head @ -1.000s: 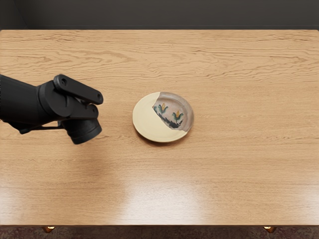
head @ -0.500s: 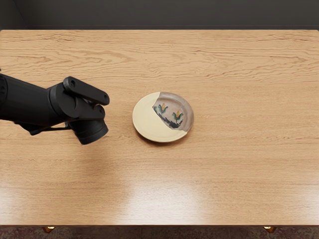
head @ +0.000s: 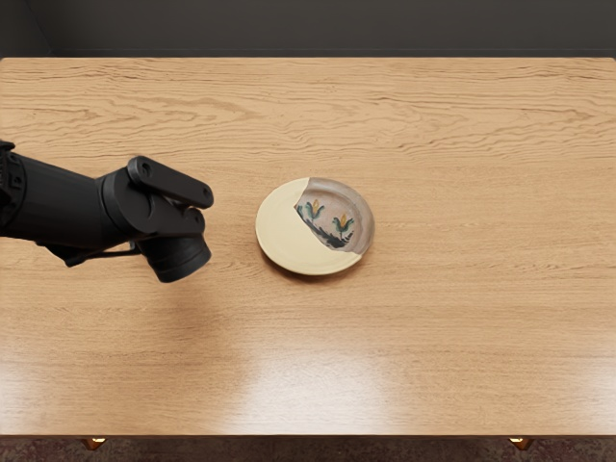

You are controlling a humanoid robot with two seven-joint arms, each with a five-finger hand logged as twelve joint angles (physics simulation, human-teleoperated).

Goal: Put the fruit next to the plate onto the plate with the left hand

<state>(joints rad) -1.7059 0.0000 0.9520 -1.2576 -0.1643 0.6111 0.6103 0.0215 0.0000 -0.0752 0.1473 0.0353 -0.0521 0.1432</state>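
Note:
A round plate [head: 280, 232] lies near the middle of the table, cream on its left half with a painted bird pattern on its right half. Nothing lies on it. My left hand [head: 174, 227], black, comes in from the left edge and hovers over the table a short way left of the plate, not touching it. No fruit shows anywhere in the head view; the hand covers the patch of table beneath it, so anything there is hidden.
The wooden table [head: 433, 318] fills the view, with its far edge against a dark wall and its near edge at the bottom.
The left hand has moved to the right, closer to the plate, and slightly lower in the picture. The plate has not moved.

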